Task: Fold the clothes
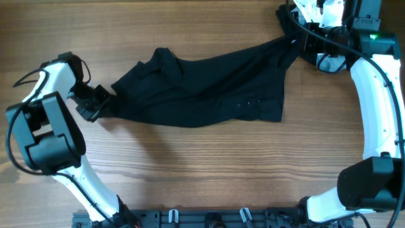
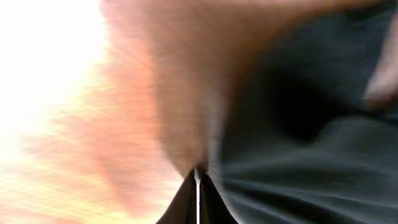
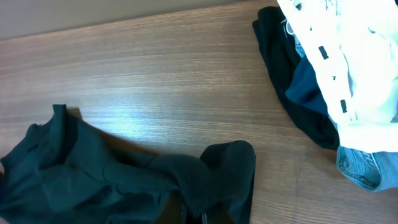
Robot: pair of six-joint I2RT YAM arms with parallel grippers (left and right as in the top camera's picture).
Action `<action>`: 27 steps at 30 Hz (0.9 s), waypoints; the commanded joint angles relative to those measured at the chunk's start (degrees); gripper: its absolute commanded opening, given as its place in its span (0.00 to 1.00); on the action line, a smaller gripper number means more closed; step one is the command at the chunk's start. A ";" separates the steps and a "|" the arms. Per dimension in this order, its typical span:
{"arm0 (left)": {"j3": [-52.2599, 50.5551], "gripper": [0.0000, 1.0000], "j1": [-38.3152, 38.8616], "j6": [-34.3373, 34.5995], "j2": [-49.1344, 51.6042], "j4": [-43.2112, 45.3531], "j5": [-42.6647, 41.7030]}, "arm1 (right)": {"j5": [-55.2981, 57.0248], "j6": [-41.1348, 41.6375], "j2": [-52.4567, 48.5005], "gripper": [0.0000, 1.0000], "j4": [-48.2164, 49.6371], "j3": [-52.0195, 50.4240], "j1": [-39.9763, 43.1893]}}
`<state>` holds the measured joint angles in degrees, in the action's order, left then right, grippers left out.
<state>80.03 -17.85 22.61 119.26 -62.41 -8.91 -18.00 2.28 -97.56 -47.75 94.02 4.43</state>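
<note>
Overhead, the clothes: the clothes [image 1: 209, 88], one plain black garment, lie stretched in a long band across the bench [image 1: 190, 171]. The band runs from 9 o'clock up toward 1 o'clock. The broad middle rests flat with soft creases, and a squared corner of the hem points to 5 o'clock.
Left end: the fabric narrows to a bunch that runs into my left fingers [image 1: 98, 102] at 9 o'clock of the bench.
Left fingers: pressed together and clamped on that bunched end. My left wrist view is badly blurred. There the two tips [image 2: 183, 210] meet at 6 o'clock of the picture, and the black fabric [image 2: 311, 155] fills the side from 2 to 5 o'clock.
Right end: the far corner is drawn to a point at my right fingers [image 1: 308, 43], at 1 o'clock.
Right fingers: closed on that corner. In my right wrist view the black fabric [image 3: 217, 168] heaps up over them at 6 o'clock, so the tips hardly show. The rest trails off toward 8 o'clock.
Pile: at 1 o'clock of the bench, just beyond my right fingers, a white garment with black stripes [image 3: 348, 68] lies on a dark cloth [image 3: 298, 99]. A light-blue denim piece [image 3: 360, 171] peeks out below them.
Pile and the clothes: close together; I cannot tell whether they touch.
Bench: wood grain, carrying everything named.
</note>
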 commanded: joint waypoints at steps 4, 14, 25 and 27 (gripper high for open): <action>-1.70 0.19 8.37 -5.99 -21.42 4.42 6.80 | -0.92 -0.63 -0.63 0.04 0.42 0.74 -0.11; -1.70 0.67 22.14 -14.12 -14.49 29.94 7.02 | -0.94 -0.66 -0.72 0.04 -0.04 0.74 -0.11; -1.64 0.71 22.51 -19.17 -0.26 52.92 -5.22 | -0.92 -0.68 -0.72 0.04 -0.81 0.74 -0.11; -1.64 0.71 22.80 -18.53 1.49 54.55 -7.43 | -0.92 -0.66 -0.72 0.04 -0.94 0.74 -0.11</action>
<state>78.54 4.40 4.95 118.28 -9.50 -10.98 -18.00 2.28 -97.56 -48.82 94.02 4.43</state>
